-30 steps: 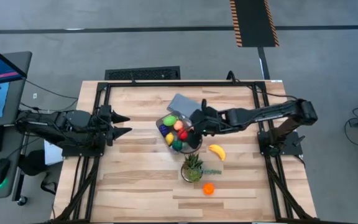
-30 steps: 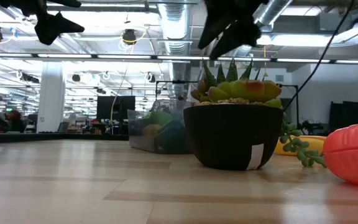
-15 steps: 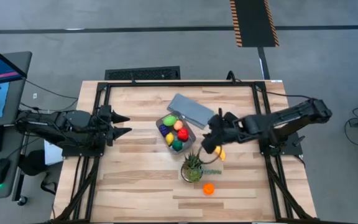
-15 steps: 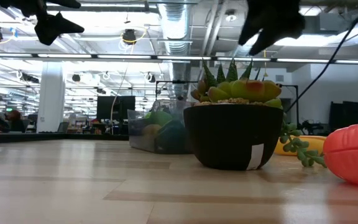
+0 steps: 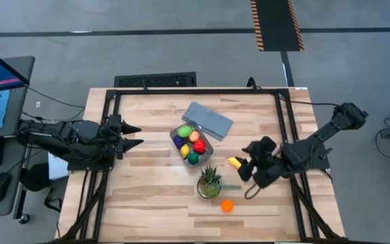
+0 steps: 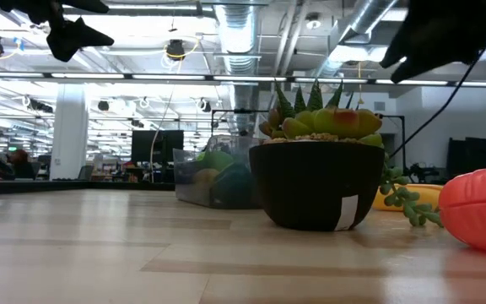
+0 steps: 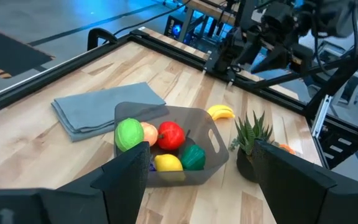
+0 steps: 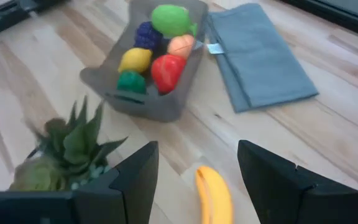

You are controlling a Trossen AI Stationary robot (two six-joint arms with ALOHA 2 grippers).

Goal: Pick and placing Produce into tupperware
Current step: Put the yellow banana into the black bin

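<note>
The step in hand appears to be the approach to the next piece of produce: the right gripper (image 5: 248, 169) hangs over the right half of the table (image 5: 147, 203), just beside the yellow banana (image 5: 234, 162), its jaws partly apart and empty, with the banana lying on the wood between the two fingers as the right wrist view sees it. The next move calls for lowering the fingers either side of the banana and closing across its narrow width, since it is curved and smooth and could roll or slip. The tupperware (image 5: 206, 145) sits near the table's middle, a greyish see-through tub already holding green, orange, red, yellow, purple and dark green pieces. An orange piece (image 5: 227, 205) lies loose near the table's near edge, close to the potted plant (image 5: 209, 181). A grey-blue folded cloth (image 5: 207, 120) lies flat toward the far edge, close by the tub. The left gripper (image 5: 133, 135) waits at the left edge, jaws partly open, holding nothing.
</note>
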